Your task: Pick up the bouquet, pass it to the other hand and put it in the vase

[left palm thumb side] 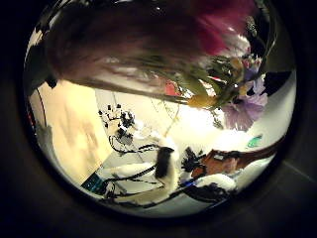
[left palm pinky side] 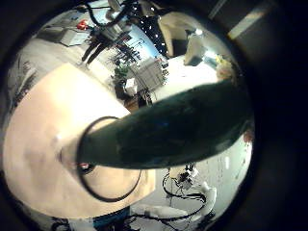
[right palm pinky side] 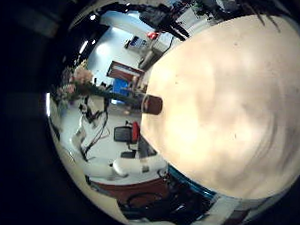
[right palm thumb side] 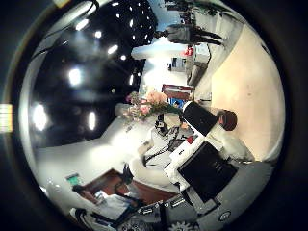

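currently, in the left little finger side palm view, we note the bouquet's green stem wrap (left palm pinky side: pixel 168 130) filling the centre, its long axis running from lower left to upper right, close against the left hand's palm; its fingers are unseen, so we cannot tell the grasp. the vase (right palm pinky side: pixel 151 104) stands on the table (right palm pinky side: pixel 240 116), left of centre, well apart from the right hand, whose fingers we cannot judge.

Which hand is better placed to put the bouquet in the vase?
Left, probably: the bouquet fills both left palm views, so it is close to that palm. The right palm views show it far off, like the vase.
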